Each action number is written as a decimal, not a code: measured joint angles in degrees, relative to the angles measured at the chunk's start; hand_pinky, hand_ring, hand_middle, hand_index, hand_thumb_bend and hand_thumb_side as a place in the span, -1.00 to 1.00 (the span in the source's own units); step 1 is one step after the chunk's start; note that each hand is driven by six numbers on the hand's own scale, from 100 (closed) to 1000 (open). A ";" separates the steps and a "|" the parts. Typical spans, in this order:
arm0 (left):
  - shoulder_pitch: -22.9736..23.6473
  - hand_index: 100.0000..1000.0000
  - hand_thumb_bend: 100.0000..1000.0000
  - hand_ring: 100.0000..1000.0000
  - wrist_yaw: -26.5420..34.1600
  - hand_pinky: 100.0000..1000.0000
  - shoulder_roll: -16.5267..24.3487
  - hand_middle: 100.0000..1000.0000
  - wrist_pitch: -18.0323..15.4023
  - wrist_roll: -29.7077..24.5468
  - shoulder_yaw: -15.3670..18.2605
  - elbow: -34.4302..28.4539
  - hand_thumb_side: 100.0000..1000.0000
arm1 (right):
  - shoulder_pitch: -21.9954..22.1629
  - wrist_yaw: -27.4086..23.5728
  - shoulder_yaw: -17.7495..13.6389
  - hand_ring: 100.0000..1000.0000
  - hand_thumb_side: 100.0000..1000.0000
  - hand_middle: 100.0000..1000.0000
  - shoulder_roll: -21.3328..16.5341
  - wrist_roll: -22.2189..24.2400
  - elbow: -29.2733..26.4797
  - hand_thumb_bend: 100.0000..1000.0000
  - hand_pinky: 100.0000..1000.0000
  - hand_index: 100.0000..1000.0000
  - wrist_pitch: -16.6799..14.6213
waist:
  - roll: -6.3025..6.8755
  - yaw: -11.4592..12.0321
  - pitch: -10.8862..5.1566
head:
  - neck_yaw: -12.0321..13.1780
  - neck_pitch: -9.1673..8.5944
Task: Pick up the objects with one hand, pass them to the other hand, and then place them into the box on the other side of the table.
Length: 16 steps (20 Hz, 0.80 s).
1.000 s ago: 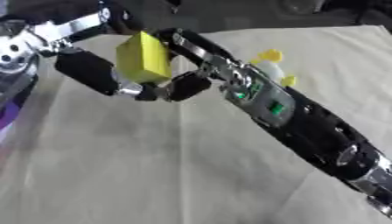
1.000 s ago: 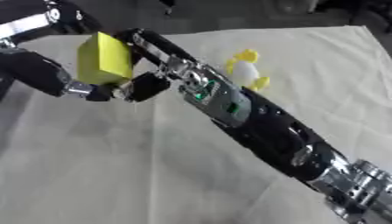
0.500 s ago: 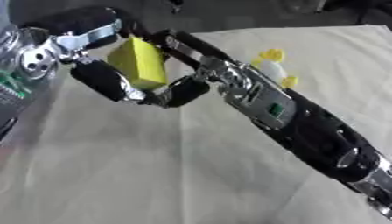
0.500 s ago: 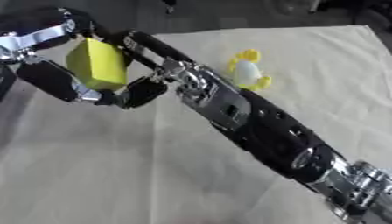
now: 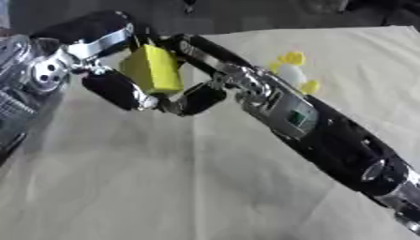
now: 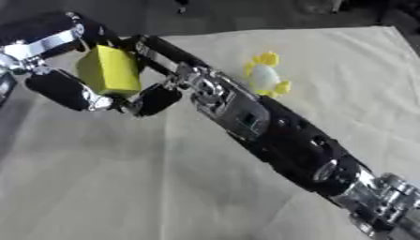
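Note:
A yellow block (image 5: 152, 70) hangs in the air above the table's left part, between both hands. My right hand (image 5: 244, 85) reaches in from the lower right on a long black arm. One finger lies along the block's right side and the thumb (image 5: 202, 96) curls under it. My left hand (image 5: 112, 90) comes in from the upper left. Its upper fingers (image 5: 94, 32) arch over the top of the block and a black finger presses below. A yellow and white toy (image 6: 264, 75) lies on the cloth beyond the right arm.
A beige cloth (image 5: 164, 187) covers the table. The cloth runs on to the left edge of the view under the left arm. The dark far edge runs along the top. No box shows in either view.
My left hand has come closer and wrapped its fingers over and under the yellow block, which my right hand still holds. The block has sunk slightly in the picture.

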 measured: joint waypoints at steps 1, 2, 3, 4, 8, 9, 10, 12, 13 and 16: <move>0.07 0.20 -0.62 0.23 -0.35 0.35 0.17 0.05 0.41 0.17 -0.01 -0.43 -1.00 | 0.00 0.06 -0.01 -0.08 -1.00 -0.58 0.00 0.04 0.00 -1.00 0.34 -0.15 0.05 | 0.00 -0.03 0.00 | 0.00 0.00; 0.17 0.16 -0.61 0.20 -0.76 0.33 0.18 0.01 0.82 0.34 -0.01 -0.80 -1.00 | 0.01 0.11 -0.02 -0.08 -1.00 -0.58 0.00 0.08 0.00 -1.00 0.34 -0.15 0.10 | 0.00 -0.04 0.00 | 0.00 0.00; 0.27 0.10 -0.56 0.15 -1.18 0.30 0.20 -0.05 1.26 0.47 -0.01 -1.09 -1.00 | 0.02 0.15 -0.02 -0.08 -1.00 -0.58 0.00 0.12 0.01 -1.00 0.34 -0.15 0.16 | 0.00 -0.08 0.03 | 0.00 -0.01; 0.35 0.07 -0.53 0.13 -1.69 0.29 0.20 -0.08 1.74 0.65 -0.01 -1.36 -1.00 | 0.02 0.21 -0.03 -0.08 -1.00 -0.58 0.00 0.12 0.01 -1.00 0.34 -0.15 0.21 | 0.00 -0.13 0.09 | 0.00 -0.01; 0.43 -0.04 -0.38 0.06 -3.72 0.26 0.20 -0.18 3.70 1.75 -0.02 -2.08 -1.00 | 0.05 0.17 -0.33 -0.08 -1.00 -0.59 0.21 -0.26 0.35 -1.00 0.32 -0.16 1.15 | 0.00 -0.26 0.17 | 0.00 -0.02; 0.49 -0.08 -0.34 0.04 -4.13 0.25 0.20 -0.21 4.13 2.06 -0.03 -2.22 -1.00 | 0.05 -0.03 -0.36 -0.09 -1.00 -0.59 0.30 -0.49 0.40 -1.00 0.31 -0.16 1.59 | 0.00 -0.26 0.17 | 0.00 -0.03; 0.58 -0.09 -0.32 0.03 -4.43 0.24 0.20 -0.22 4.58 2.40 -0.03 -2.41 -1.00 | 0.05 -0.24 -0.37 -0.09 -1.00 -0.59 0.37 -0.76 0.41 -1.00 0.31 -0.16 2.05 | 0.00 -0.26 0.17 | 0.00 -0.04; 0.79 -0.11 -0.34 0.02 -5.02 0.24 0.20 -0.24 5.29 2.98 -0.03 -2.68 -1.00 | 0.04 -0.65 -0.37 -0.09 -1.00 -0.59 0.69 -1.28 0.42 -1.00 0.31 -0.16 2.84 | 0.00 -0.26 0.17 | 0.00 -0.23; 0.85 -0.11 -0.35 0.02 -5.24 0.24 0.20 -0.24 5.52 3.16 -0.04 -2.78 -1.00 | 0.04 -0.82 -0.36 -0.09 -1.00 -0.59 0.73 -1.48 0.42 -1.00 0.31 -0.16 3.13 | 0.00 -0.26 0.17 | 0.00 -0.32; 0.89 -0.11 -0.43 0.02 -5.26 0.23 0.20 -0.23 6.04 3.30 -0.10 -2.81 -1.00 | 0.03 -1.25 -0.35 -0.08 -1.00 -0.59 0.74 -1.74 0.41 -1.00 0.31 -0.16 3.50 | 0.00 -0.26 0.17 | 0.00 -0.47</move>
